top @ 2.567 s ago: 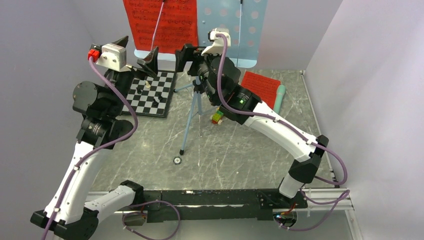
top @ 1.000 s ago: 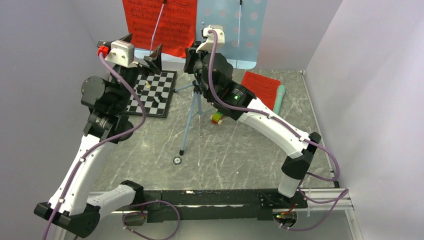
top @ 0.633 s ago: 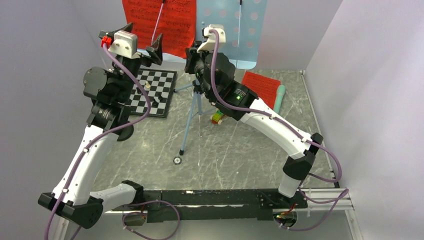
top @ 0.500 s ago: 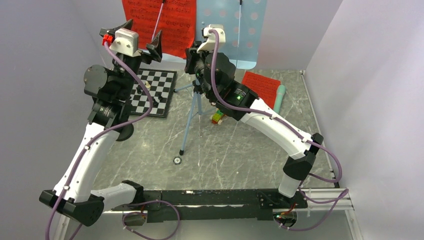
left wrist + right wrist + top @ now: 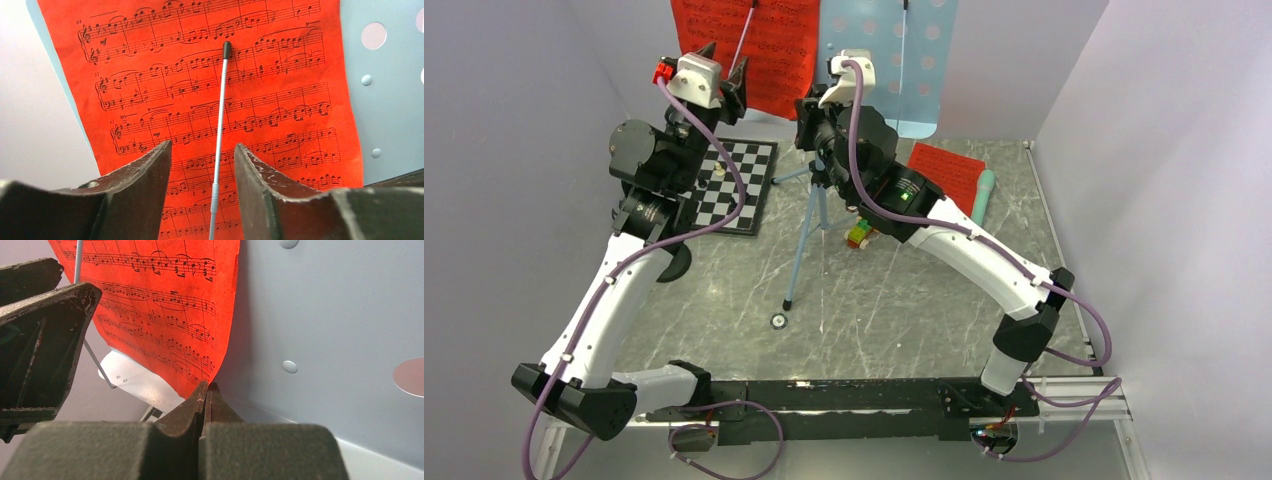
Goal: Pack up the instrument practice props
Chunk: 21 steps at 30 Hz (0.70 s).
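**Red page on the stand: thin, floppy, pinned by a wire**

The red paper sheet-music page (image 5: 150, 75) stands upright against the light blue perforated metal music stand (image 5: 924, 80) at the back of the table (image 5: 904, 300). A thin silver retaining wire with a black tip (image 5: 220, 115) lies down its middle.

As a single sheet, it is probably very light and limp. It would likely crease or tear if dragged sideways, and it should slip free only once the wire is lifted off. The free lower corner or bottom edge looks like the best place to grip, pulling along the desk rather than away from it.

The left gripper (image 5: 202, 147) has its jaws apart, one on each side of the wire, close to the page. The right gripper (image 5: 206, 386) has its jaws together, with the tips at the page's lower right corner. Whether it is pinching the paper cannot be told.

The stand may be top-heavy on its slim tripod (image 5: 809, 235), so hard tugs could tip it.

Farther out, a second red sheet (image 5: 944, 165) lies flat on the table, with the mint-green toy microphone (image 5: 984, 195) just beside it.
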{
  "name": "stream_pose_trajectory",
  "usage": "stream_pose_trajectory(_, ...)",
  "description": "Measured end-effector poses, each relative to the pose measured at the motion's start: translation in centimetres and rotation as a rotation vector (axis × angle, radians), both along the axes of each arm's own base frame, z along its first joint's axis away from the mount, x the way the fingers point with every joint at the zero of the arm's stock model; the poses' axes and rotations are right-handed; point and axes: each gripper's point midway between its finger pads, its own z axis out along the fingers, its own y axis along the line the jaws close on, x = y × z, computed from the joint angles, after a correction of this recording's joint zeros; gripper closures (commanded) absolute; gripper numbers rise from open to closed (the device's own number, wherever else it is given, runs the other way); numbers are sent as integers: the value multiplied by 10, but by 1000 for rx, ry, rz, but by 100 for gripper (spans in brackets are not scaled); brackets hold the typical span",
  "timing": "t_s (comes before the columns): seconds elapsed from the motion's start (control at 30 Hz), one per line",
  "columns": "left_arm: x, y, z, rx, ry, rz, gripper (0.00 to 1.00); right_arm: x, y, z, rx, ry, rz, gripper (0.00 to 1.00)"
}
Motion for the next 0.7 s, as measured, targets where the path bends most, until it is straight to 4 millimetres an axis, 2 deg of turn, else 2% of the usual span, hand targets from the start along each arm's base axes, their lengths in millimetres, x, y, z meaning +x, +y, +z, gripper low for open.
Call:
stream_pose_trajectory(0.33, -3, -5, 3, 15, -20, -28, 84, -3, -4, 1, -1, -2, 2, 100)
stream_pose_trajectory(0.5, -16, -8, 6, 22, -55, -63, 98, -3, -4, 1, -2, -1, 1, 100)
stream_pose_trajectory(0.67, -33, -5, 20, 16, -109, -80, 100, -3, -4, 1, -1, -2, 0, 100)
stream_pose_trajectory(0.7, -37, -4, 22, 15, -119, -83, 97, -3, -4, 1, -1, -2, 0, 100)
